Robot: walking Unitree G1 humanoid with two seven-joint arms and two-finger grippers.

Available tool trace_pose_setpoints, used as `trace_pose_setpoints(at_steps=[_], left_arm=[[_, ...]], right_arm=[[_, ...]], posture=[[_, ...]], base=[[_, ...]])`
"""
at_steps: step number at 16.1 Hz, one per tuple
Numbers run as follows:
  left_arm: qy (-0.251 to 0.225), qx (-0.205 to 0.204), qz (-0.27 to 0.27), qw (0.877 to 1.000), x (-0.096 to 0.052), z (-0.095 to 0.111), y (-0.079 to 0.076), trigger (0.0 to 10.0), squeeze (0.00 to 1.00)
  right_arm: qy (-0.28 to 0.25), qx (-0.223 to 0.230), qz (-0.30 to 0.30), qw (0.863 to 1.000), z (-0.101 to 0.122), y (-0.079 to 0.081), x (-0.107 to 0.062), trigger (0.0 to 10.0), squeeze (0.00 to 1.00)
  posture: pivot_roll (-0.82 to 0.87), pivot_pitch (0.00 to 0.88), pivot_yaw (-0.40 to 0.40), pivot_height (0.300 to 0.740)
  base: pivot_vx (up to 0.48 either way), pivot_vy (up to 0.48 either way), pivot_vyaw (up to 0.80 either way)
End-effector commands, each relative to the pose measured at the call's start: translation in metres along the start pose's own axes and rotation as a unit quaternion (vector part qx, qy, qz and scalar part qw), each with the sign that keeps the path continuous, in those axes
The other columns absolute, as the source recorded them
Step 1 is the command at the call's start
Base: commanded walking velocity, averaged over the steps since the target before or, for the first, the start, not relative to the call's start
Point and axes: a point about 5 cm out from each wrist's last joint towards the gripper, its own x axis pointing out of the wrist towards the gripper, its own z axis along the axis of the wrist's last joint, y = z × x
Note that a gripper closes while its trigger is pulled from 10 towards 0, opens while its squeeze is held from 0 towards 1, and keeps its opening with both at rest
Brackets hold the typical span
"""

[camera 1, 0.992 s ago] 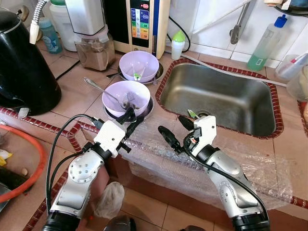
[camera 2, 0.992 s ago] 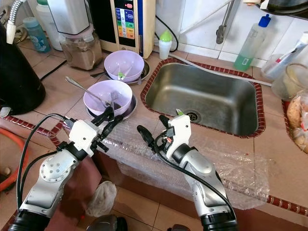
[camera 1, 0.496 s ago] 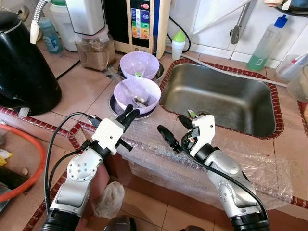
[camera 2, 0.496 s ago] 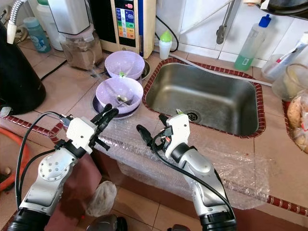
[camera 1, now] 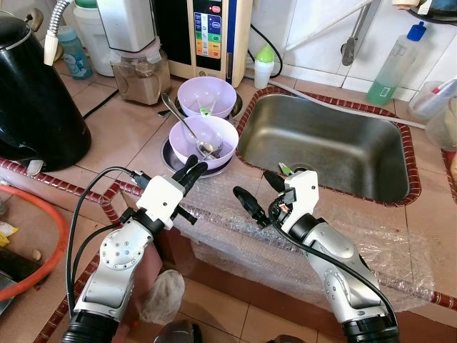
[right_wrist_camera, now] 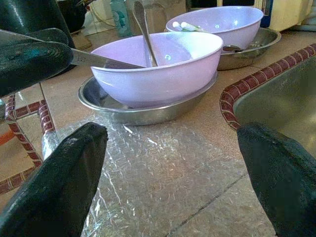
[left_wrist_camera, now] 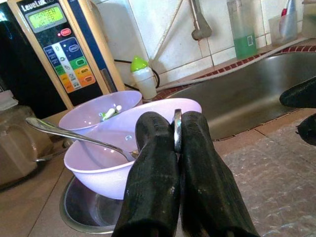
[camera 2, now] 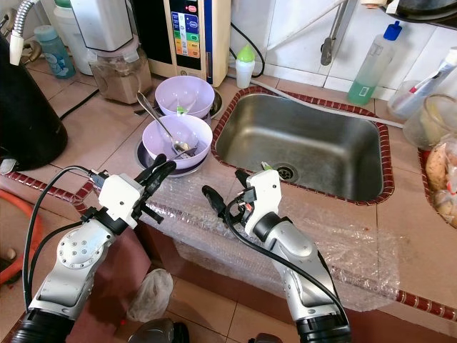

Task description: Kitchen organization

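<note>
Now your left gripper (camera 1: pixel 191 168) pinches a steel utensil in the near bowl (camera 1: pixel 203 140); it's thin and slippery, so grip deep. Right gripper (camera 1: pixel 258 191) hangs spread beside the sink (camera 1: pixel 325 146).

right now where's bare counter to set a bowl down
Bare tile lies between the black kettle and the near purple bowl. Bubble wrap in front of the sink is open too. The back wall by the blender is crowded.
</note>
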Motion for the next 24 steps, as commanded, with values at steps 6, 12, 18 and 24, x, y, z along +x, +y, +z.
trace_pose_setpoints(at_steps=[6, 12, 18, 24], left_arm=[[0.012, 0.006, -0.011, 1.0, 0.001, -0.003, -0.003, 0.0, 0.0], [0.012, 0.006, -0.011, 1.0, 0.001, -0.003, -0.003, 0.0, 0.0], [0.012, 0.006, -0.011, 1.0, 0.001, -0.003, -0.003, 0.0, 0.0], [-0.011, 0.016, 0.117, 0.993, -0.017, 0.014, 0.016, 0.0, 0.0]], right_arm=[[-0.003, -0.007, 0.002, 1.0, 0.004, 0.0, 0.002, 10.0, 0.0], [-0.003, -0.007, 0.002, 1.0, 0.004, 0.0, 0.002, 10.0, 0.0], [-0.003, -0.007, 0.002, 1.0, 0.004, 0.0, 0.002, 10.0, 0.0], [-0.054, 0.031, -0.039, 0.997, 0.015, -0.013, 0.009, 10.0, 0.0]], posture=[[0.01, 0.017, 0.004, 0.74], [0.01, 0.017, 0.004, 0.74], [0.01, 0.017, 0.004, 0.74], [0.04, 0.004, -0.004, 0.74]], base=[[0.0, 0.0, 0.0], [0.0, 0.0, 0.0], [0.0, 0.0, 0.0], [0.0, 0.0, 0.0]])
